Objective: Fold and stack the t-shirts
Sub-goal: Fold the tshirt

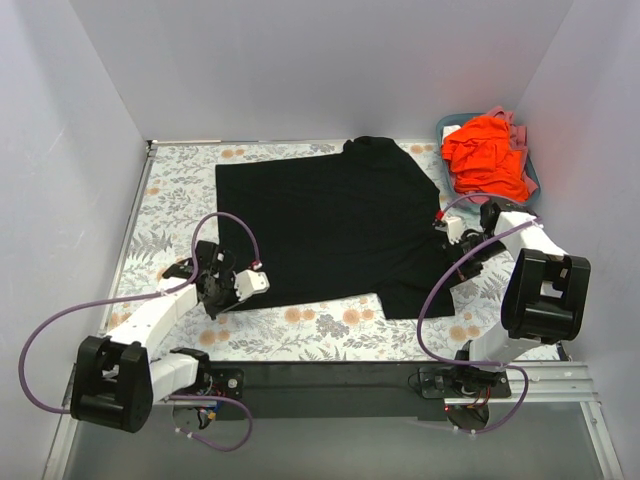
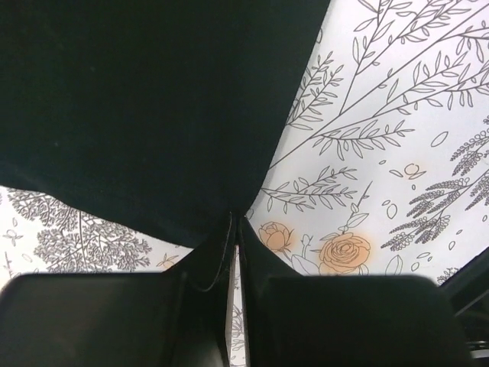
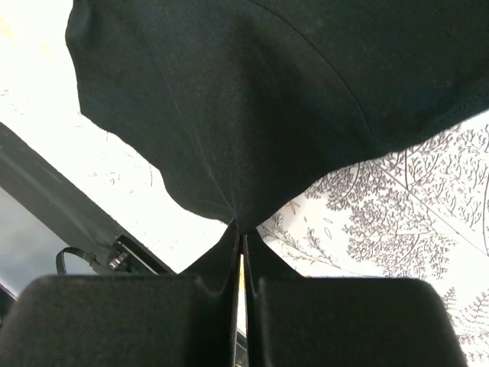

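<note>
The large black t-shirt [image 1: 330,225] lies spread on the flowered table cover. My left gripper [image 1: 222,285] is shut on its near left corner; in the left wrist view the black cloth [image 2: 153,99] runs into the closed fingertips [image 2: 235,223]. My right gripper [image 1: 447,228] is shut on the shirt's right edge by the sleeve; in the right wrist view the cloth [image 3: 252,99] puckers into the closed tips [image 3: 240,227]. The orange-red shirt [image 1: 487,155] is heaped in the teal basket [image 1: 447,123] at the back right, with some pink cloth [image 1: 516,127] under it.
The flowered table cover [image 1: 330,330] shows bare along the near side and at the left. White walls close in the back and both sides. A black rail [image 1: 330,385] runs along the near edge between the arm bases.
</note>
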`<action>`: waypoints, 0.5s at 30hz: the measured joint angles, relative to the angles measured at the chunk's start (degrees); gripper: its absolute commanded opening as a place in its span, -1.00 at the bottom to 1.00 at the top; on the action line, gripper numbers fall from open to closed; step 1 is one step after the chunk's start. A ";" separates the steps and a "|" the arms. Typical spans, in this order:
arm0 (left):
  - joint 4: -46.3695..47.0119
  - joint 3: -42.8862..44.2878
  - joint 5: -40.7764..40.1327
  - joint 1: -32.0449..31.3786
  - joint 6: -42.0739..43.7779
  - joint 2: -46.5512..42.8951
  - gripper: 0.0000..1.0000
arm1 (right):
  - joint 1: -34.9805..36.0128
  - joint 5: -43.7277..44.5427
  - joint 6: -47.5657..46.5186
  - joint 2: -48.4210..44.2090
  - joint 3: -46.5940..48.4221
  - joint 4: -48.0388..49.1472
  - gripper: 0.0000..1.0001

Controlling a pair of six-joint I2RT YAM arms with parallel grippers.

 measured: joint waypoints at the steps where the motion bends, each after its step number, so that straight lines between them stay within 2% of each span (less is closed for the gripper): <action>1: 0.07 -0.28 -0.13 0.00 -0.09 -0.85 -1.00 | -0.31 -0.24 -0.22 -0.09 0.00 -0.35 -0.97; 9: -2.40 0.15 -0.20 -0.04 -1.11 -6.40 -1.00 | -2.56 -1.73 -1.90 -2.73 0.00 -2.34 -0.97; 15: -7.13 6.82 0.28 -0.02 -1.81 -7.30 -1.00 | -4.68 -2.80 -4.24 -4.55 1.40 -5.18 -0.97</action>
